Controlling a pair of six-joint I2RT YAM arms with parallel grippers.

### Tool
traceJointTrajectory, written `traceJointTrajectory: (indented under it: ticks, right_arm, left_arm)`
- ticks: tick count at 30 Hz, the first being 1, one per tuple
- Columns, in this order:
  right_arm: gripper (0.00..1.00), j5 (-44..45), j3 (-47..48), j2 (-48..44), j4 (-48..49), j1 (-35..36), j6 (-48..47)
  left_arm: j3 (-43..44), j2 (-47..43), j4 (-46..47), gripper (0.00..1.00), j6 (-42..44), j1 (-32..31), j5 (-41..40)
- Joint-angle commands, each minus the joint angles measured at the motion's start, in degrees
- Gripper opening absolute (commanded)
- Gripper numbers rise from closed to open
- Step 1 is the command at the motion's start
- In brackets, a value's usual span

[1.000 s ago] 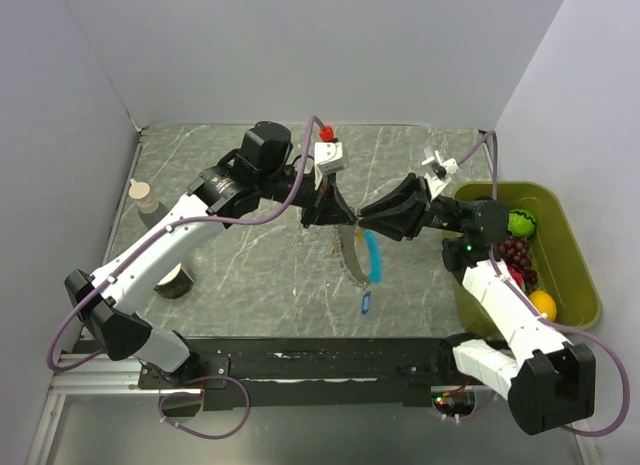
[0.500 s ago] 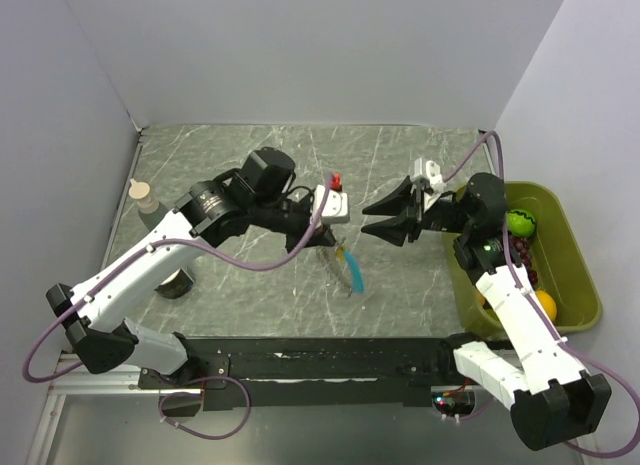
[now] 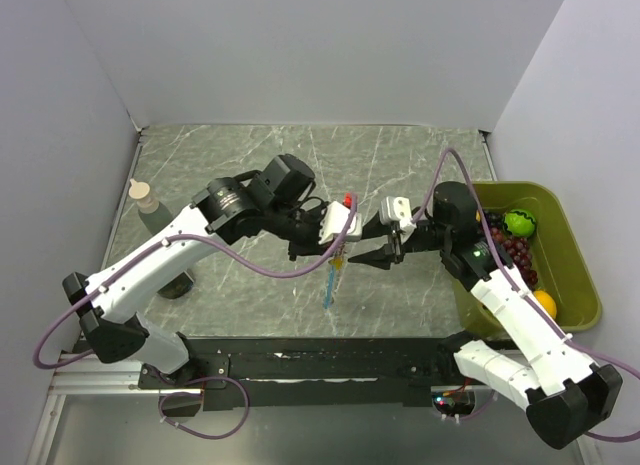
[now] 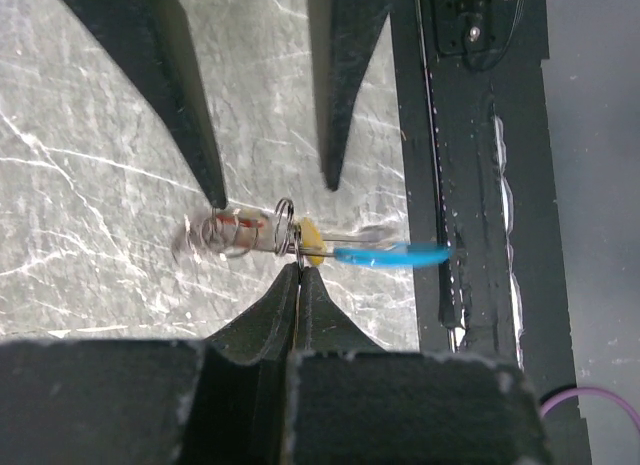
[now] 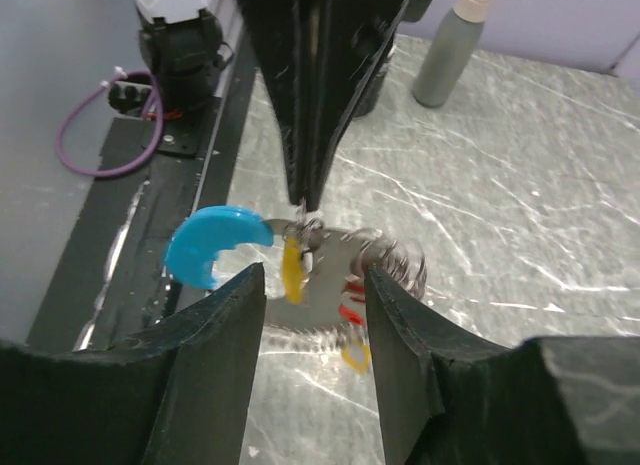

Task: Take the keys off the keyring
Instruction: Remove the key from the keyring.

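- We see the light-blue strip (image 3: 329, 285) hanging nearest, well above the desk (image 3: 250, 275).
- Our left fingers (image 4: 268, 315) are pinched together on the keyring (image 4: 283, 228), holding it off the desk, an orange key (image 4: 312, 232) beside the strip.
- Our right fingers (image 5: 215, 355) stand apart, their tips either side of the dangling keys.
- Farther right sits a green bin (image 3: 573, 247) of fruit.

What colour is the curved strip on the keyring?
The curved strip on the keyring is light blue; clearest in the right wrist view.
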Motion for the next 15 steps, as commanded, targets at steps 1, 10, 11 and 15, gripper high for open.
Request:
traceJointTrajectory:
  ticks: [1, 10, 11, 15]
  right_arm:
    - [0.49, 2.62, -1.04, -0.30, 3.59, 0.98, -0.04]
    - [0.25, 8.33, -3.69, -0.47, 7.90, 1.59, 1.72]
    - [0.29, 9.30, -3.78, -0.39, 8.51, 1.50, 2.33]
    - [0.43, 11.94, -3.51, -0.65, 10.18, 1.07, 4.96]
  left_arm:
    - [3.56, 0.98, -0.30, 0.01, 1.58, -1.39, -0.44]
    - [6.90, 2.39, -1.18, 0.01, 1.41, -1.83, 2.55]
    - [6.90, 2.39, -1.27, 0.01, 1.58, -1.75, 2.64]
    - [6.11, 2.21, -1.09, 0.01, 1.58, -1.83, 2.55]
